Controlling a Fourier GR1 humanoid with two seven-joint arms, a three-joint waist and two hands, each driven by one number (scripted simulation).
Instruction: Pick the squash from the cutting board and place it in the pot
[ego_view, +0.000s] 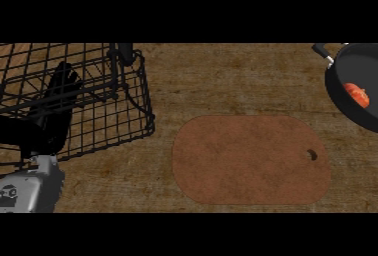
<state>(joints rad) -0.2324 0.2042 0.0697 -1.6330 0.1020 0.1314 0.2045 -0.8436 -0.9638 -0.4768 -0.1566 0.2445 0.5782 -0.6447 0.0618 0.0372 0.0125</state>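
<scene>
A brown wooden counter (236, 80) bears a black wire basket (88, 100).

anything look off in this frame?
Nothing stands out. The cutting board lies flat and bare, an orange item, likely the squash, sits inside the pot at the right edge, and the left hand rests open by the wire basket.

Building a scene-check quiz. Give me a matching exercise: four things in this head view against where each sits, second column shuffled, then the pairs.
Things:
1. wire basket
2. cutting board
3. pot
4. left hand

Places:
A. upper right edge, an orange item inside
B. far left, fingers up, overlapping the black wire mesh
C. centre of the counter, nothing on it
D. upper left, left of the brown board

Pairs: 1-D, 2-C, 3-A, 4-B
</scene>
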